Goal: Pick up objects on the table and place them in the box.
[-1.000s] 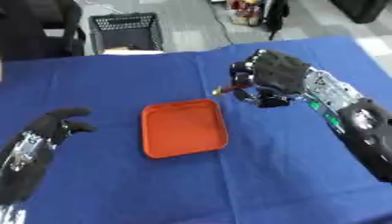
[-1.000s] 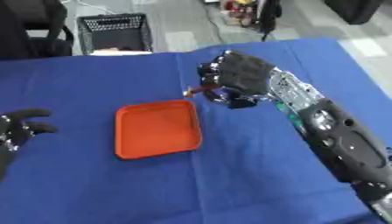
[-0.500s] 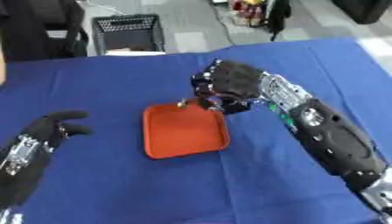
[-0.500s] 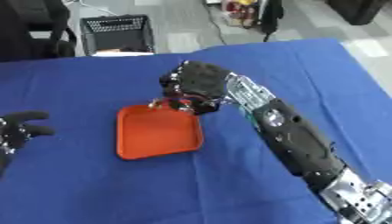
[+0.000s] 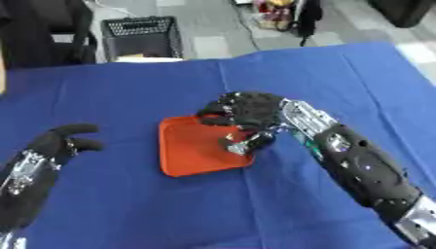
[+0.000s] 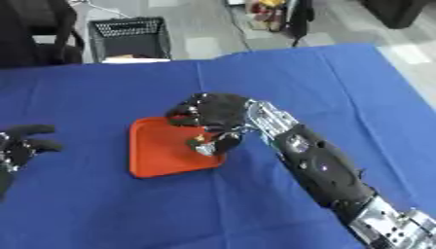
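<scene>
The worktop [image 5: 340,82] is covered with a blue cloth. A shallow orange box [image 5: 191,153], square with a raised rim, lies on the cloth near the middle, slightly askew to the worktop edges.

The right robot hand [image 5: 247,114] reaches in from the right side and is positioned over the right part of the box, palm down, its black fingers opened out. A small item [image 6: 201,142] with green and orange on it shows between the fingertips and thumb. The right robot hand is open, letting go of this small item; what the item is cannot be told. It is inside the box outline near its right rim. Whether it touches the box floor cannot be told.

The right forearm runs from the hand down to the lower right corner, black with silver sections, crossing the cloth beside the box.

The left robot hand [image 5: 60,143] shows at the left edge, well apart from the box, resting over the cloth. Its fingers are bent at a relaxed curve and hold nothing; the thumb stands apart from the fingers.

Beyond the far edge of the worktop, on the grey floor, stands a black wire-mesh basket [image 5: 140,36]. Dark furniture stands beside it at the upper left. Some coloured objects stand on the floor further right; these cannot be identified.
</scene>
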Motion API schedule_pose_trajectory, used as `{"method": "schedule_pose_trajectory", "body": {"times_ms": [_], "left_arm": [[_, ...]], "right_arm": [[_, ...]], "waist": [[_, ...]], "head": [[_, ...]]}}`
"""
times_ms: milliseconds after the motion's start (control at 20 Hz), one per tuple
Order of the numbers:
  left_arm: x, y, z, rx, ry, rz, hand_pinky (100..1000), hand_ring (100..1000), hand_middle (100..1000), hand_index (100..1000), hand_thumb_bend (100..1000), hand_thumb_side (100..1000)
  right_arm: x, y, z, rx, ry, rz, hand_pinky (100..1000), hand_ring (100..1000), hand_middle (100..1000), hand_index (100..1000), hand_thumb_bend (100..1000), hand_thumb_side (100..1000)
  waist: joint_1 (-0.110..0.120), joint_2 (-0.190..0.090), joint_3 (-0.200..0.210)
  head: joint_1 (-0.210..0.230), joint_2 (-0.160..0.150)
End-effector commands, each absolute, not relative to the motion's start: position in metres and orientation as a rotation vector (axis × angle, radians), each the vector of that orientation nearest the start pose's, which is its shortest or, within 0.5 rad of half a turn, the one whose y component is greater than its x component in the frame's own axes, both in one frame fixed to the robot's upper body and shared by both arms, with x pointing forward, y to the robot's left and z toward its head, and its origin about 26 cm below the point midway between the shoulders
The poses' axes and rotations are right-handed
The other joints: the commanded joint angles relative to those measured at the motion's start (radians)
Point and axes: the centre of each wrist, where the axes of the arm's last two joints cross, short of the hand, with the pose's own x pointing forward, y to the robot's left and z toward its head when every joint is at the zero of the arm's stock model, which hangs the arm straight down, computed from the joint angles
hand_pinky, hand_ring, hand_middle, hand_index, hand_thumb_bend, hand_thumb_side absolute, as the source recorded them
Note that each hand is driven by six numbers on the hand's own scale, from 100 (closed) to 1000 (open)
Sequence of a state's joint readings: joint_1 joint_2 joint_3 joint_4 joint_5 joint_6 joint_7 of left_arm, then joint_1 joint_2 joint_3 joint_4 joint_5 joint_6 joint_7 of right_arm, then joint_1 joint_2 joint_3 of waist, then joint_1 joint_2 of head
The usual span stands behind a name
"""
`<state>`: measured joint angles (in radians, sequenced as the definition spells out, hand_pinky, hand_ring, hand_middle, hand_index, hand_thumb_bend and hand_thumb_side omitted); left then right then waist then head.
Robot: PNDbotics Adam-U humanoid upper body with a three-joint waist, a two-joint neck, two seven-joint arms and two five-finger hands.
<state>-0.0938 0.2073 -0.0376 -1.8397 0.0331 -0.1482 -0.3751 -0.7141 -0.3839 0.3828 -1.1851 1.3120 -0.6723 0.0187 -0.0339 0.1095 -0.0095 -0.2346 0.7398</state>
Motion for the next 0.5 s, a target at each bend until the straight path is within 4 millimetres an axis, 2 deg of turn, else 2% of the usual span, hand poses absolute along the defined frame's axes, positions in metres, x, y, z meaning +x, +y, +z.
{"method": "schedule_pose_trajectory", "body": {"times_ms": [50, 500], "left_arm": [[0.2903, 0.2586, 0.0978, -0.19, -2.013, -0.613, 821, 704, 791, 846, 253, 1000], [0.2901, 0.2584, 0.0974, -0.19, -2.012, -0.615, 822, 705, 791, 846, 252, 1000]], "right_arm": [[0.4277, -0.214, 0.1288, 0.952, 1.955, -2.441, 833, 932, 982, 959, 100, 618], [0.4255, -0.2163, 0.1314, 0.961, 1.98, -2.438, 829, 923, 978, 962, 100, 577]], "waist": [[0.003, -0.016, -0.002], [0.004, -0.016, -0.003]], "head": [[-0.011, -0.005], [-0.011, -0.007]]}}
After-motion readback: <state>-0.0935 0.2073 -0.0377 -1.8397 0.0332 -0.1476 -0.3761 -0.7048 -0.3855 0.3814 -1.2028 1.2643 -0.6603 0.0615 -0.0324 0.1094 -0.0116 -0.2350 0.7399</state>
